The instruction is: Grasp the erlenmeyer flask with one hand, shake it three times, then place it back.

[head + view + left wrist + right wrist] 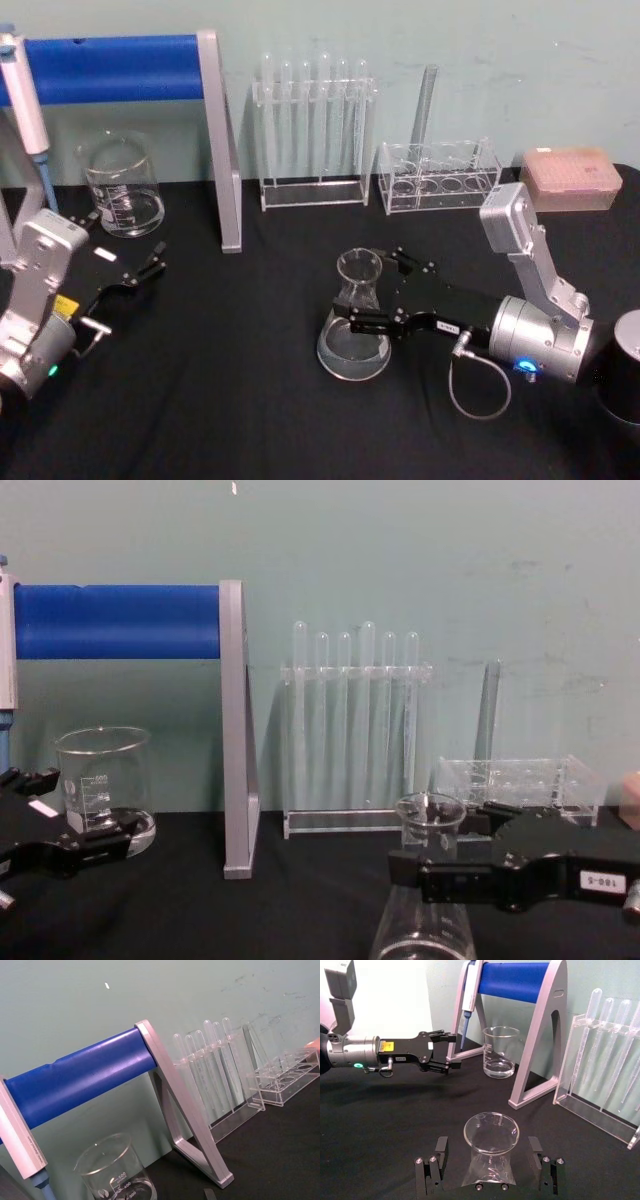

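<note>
Your right gripper (pixel 368 288) straddles the flask (pixel 352 350) neck, jaws wide, not touching; close squarely below the lip. Left gripper (pixel 140 272) sits open at 9 o'clock.

We see the erlenmeyer flask (pixel 354 335) standing upright between the spread fingers of our right gripper (pixel 371 289), with our left gripper (pixel 141 268), fingers likewise parted, well beyond it.

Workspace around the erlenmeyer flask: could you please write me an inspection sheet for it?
Surface: black cloth, flat.
Job's things: erlenmeyer flask upright on the cloth.
Clutter: beaker, pipette stand, test tube rack, low clear rack, pink box along the back.
Grippers: right gripper open, fingers either side of the flask's neck; left gripper open, idle near the beaker.
Cables: grey loop at the right wrist.
Surroundings: pale green wall.
</note>
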### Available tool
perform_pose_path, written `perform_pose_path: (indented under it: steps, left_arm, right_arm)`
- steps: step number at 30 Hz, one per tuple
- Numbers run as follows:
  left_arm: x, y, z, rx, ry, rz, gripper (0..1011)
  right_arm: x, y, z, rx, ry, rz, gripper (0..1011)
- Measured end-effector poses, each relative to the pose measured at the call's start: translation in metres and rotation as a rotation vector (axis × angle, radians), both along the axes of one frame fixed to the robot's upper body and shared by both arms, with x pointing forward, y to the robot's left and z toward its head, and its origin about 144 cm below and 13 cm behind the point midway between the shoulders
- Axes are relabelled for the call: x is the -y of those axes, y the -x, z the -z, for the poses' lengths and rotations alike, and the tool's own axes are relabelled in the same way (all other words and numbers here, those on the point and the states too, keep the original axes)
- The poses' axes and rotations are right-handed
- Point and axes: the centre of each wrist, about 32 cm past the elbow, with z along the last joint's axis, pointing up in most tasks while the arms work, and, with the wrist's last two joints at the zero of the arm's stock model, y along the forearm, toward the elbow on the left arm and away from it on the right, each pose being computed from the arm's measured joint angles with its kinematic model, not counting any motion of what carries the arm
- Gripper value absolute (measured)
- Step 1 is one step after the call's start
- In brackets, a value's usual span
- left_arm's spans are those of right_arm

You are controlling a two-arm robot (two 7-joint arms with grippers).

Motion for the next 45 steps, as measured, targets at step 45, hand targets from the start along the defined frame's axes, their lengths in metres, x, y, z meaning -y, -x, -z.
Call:
perform_pose_path:
  steps: [45]
  left_arm:
    - [0.0000,0.0000,0.0000,0.000,0.000,0.000,1001]
  right_arm:
    - [0.0002,0.0004,0.0002,0.005,0.017,0.017,1000]
